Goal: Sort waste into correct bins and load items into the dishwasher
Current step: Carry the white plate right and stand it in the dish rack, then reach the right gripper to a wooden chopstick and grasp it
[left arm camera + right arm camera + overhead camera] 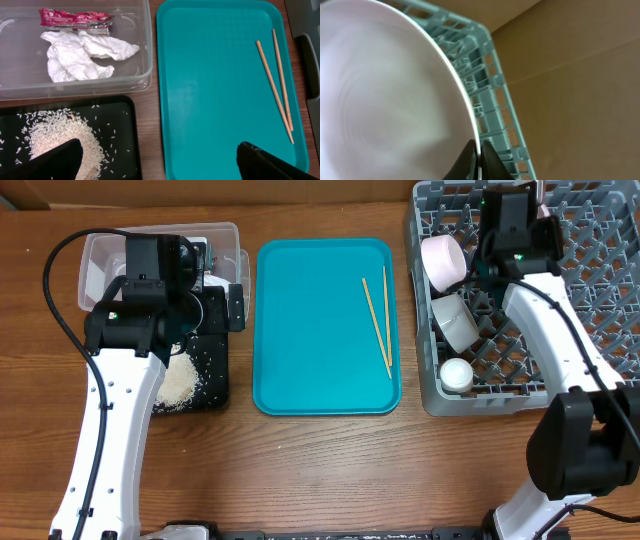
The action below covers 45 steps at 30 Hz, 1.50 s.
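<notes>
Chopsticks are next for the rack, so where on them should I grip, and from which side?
Grip the chopsticks at their near ends, where the two tips almost meet, so one pinch takes both. Come straight down from above, closing across their length. They lie flat on the teal tray, beside its right rim, so a sideways approach would likely find no edge to catch.

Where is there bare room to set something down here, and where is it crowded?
Free: the left and middle of the teal tray, from its left rim to the chopsticks; the table strip in front of it. Crowded: the left side of the dish rack, with small plate, bowl and cup; the black tray, partly under rice.
</notes>
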Motion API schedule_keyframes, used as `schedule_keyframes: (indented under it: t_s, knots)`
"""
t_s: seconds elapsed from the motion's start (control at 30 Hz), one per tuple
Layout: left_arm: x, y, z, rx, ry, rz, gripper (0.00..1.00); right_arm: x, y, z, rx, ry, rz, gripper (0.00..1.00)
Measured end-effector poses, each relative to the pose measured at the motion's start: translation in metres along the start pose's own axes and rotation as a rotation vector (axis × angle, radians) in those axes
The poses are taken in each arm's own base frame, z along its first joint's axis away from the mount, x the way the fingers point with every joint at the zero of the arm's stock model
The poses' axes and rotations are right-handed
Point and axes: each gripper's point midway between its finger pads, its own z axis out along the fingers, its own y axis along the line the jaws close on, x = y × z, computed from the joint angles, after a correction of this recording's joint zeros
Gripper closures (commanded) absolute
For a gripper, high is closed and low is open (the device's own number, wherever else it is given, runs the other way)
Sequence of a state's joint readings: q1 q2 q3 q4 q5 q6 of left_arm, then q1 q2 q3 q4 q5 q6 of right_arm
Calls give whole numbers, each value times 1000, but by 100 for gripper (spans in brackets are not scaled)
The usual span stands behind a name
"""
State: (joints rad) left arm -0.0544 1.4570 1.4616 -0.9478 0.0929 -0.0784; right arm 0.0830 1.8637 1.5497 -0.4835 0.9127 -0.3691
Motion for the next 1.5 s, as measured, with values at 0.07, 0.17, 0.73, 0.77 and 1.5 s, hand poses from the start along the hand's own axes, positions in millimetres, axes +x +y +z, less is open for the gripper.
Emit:
schedule_keyframes:
  t_s: [0.07,0.17,0.73,0.77,1.5]
  knots:
    - [0,0,0,0,0,0,0,4,9,2,-33,1,-17,0]
    - [0,0,0,0,0,0,0,5,20,2,-83,-7,-16,0]
    - [0,0,0,0,0,0,0,-61,-103,-181,-447,-452,554,0]
    - [0,0,0,0,0,0,0,-64,-109,-201,-519,-501,575,0]
    - [0,0,0,0,0,0,0,55,253,-174,-1128,265,95,0]
